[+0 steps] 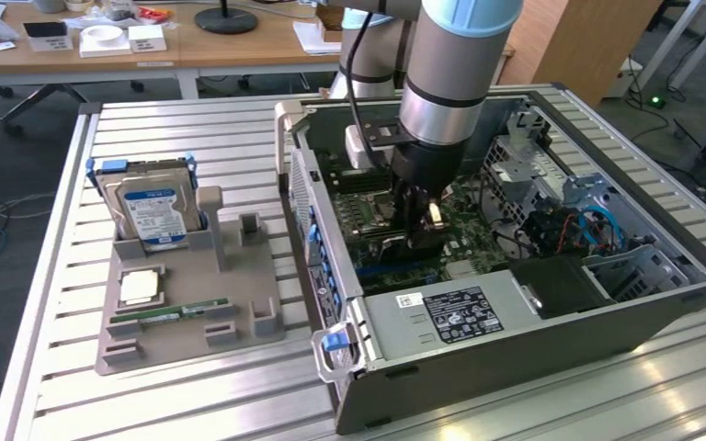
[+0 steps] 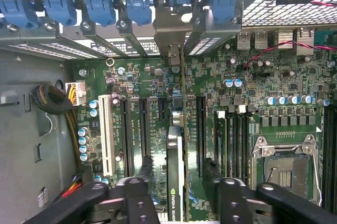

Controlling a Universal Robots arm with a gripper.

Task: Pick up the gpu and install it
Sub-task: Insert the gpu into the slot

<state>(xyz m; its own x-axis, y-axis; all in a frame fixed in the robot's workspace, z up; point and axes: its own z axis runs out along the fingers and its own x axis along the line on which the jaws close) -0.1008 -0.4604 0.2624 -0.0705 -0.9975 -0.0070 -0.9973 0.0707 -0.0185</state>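
A: Fingers (image 2: 146,167)?
B: Spread wide, holding nothing. They straddle the gpu (image 2: 176,176), clear of both its faces.
A: Card position?
B: On edge on the green motherboard (image 2: 247,84), inside the open computer case (image 1: 647,303). Its bracket end meets the blue-clipped slot wall.
A: Beyond?
B: Exterior view: grey holder (image 1: 176,354) at nine o'clock of the case, on the same desk (image 1: 144,404). Hard drive (image 1: 151,211) stands upright at the holder's twelve o'clock, memory stick (image 1: 169,315) towards six.
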